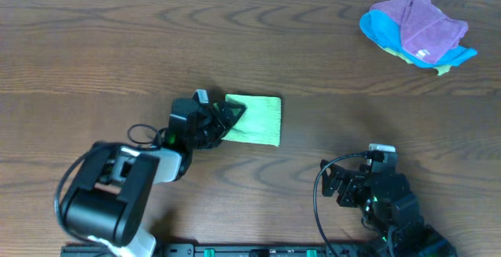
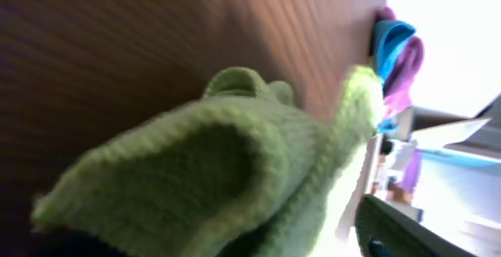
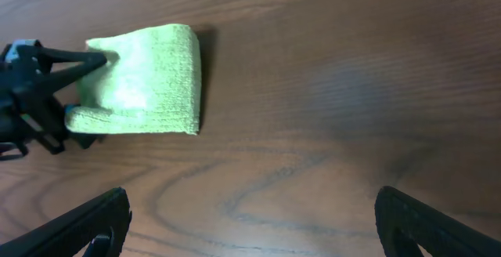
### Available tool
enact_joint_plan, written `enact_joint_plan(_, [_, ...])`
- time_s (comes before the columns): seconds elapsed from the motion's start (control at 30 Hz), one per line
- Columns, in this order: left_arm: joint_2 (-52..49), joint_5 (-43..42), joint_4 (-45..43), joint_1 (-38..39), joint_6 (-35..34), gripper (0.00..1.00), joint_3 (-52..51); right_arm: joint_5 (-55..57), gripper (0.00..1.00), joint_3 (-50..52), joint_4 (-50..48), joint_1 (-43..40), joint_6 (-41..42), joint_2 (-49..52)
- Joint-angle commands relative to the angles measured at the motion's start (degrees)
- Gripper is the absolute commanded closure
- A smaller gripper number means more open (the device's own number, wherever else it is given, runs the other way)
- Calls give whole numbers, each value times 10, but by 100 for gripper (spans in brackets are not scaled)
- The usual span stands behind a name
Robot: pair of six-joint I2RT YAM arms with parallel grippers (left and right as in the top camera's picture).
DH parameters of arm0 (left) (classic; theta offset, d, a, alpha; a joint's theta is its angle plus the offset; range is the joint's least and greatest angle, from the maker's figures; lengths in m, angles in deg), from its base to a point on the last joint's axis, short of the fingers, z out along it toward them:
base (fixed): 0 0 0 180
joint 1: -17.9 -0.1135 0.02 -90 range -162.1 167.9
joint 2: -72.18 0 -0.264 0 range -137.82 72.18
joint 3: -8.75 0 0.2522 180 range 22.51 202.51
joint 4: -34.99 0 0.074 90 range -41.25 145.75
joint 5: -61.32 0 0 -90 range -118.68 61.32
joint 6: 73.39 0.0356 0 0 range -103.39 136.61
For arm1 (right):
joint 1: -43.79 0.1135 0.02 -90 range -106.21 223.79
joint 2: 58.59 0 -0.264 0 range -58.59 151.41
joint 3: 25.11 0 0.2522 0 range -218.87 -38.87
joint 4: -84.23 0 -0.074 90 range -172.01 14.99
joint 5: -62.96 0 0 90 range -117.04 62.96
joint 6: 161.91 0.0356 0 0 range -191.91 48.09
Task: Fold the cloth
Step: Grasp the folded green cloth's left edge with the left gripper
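The left hand (image 1: 232,116) sits at the left edge of the cloth (image 1: 257,121) and seems to be closing on it, though the close view is blurred. The cloth lies doubled over mid-desk (image 1: 117,45). Front right, the right hand (image 3: 250,200) is spread wide and empty.

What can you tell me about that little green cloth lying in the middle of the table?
The cloth is a small, plain lime-green piece of soft, fuzzy terry-like fabric. It lies on the wooden table, doubled over into a rough rectangle, its rounded fold along the edge farthest from the left gripper. That gripper is closing on the open edge, which lifts and puckers slightly. Nothing else touches it.
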Motion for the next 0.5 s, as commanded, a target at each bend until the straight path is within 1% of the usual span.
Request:
enact_joint_plan(0.0, [-61, 26, 8, 7, -3, 32, -21, -1, 1, 1, 0, -3, 8, -3])
enact_joint_plan(0.07, [-79, 25, -10, 7, -3, 47, -21, -1, 1, 1, 0, -3, 8, -3])
enact_joint_plan(0.17, [-101, 17, -42, 6, -3, 64, -20, -1, 1, 1, 0, -3, 8, -3])
enact_joint_plan(0.27, [-111, 15, -59, 6, -3, 90, -17, -1, 1, 1, 0, -3, 8, -3])
enact_joint_plan(0.3, [-111, 15, -59, 6, -3, 95, -14, -1, 1, 1, 0, -3, 8, -3])
enact_joint_plan(0.37, [-111, 11, -64, 6, -3, 94, -8, -1, 1, 1, 0, -3, 8, -3])
enact_joint_plan(0.47, [-110, -33, -120, -2, -3, 94, 14, -1, 1, 1, 0, -3, 8, -3])
